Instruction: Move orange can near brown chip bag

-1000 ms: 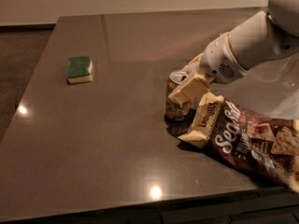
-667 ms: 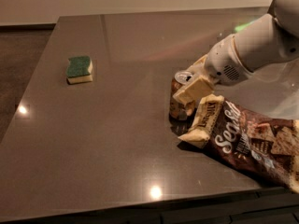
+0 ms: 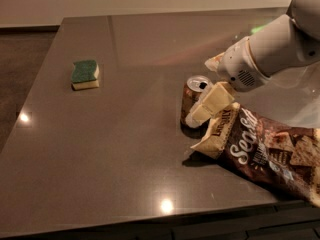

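Observation:
The orange can (image 3: 192,101) stands upright on the dark table (image 3: 125,144), its silver top showing. The brown chip bag (image 3: 270,151) lies flat just right of it, and its cream end almost touches the can's base. My gripper (image 3: 202,90) reaches in from the right and straddles the can. Its near cream finger (image 3: 214,103) lies against the can's right front side. The far finger (image 3: 215,61) sits behind the can, clear of it. The fingers look spread apart, and the can rests on the table.
A green and yellow sponge (image 3: 85,74) lies at the table's left. My white arm (image 3: 270,54) crosses the right side above the bag. The table's front edge (image 3: 150,219) runs along the bottom, and its left edge borders dark floor.
The can shifted slightly right, up to the bag's cream end, and now rests there. The gripper and wrist have drawn back to the right, uncovering the can's top.

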Controlling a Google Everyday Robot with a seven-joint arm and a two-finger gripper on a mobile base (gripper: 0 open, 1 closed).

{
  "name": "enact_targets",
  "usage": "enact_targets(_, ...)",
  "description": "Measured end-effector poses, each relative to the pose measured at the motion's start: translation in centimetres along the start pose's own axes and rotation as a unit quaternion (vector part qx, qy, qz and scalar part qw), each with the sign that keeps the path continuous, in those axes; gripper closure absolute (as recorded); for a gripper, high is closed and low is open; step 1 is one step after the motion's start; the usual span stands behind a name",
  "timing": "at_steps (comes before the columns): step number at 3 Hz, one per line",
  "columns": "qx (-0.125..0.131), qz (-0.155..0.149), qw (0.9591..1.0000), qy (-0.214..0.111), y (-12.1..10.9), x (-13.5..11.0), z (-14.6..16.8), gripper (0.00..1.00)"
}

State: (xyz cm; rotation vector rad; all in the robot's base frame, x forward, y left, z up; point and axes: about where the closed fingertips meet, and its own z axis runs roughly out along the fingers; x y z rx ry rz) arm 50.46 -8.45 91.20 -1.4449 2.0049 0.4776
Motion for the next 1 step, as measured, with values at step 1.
enact_targets(1, 0.000, 0.000, 1.0000, 0.000, 0.00, -0.01, 0.00, 0.00)
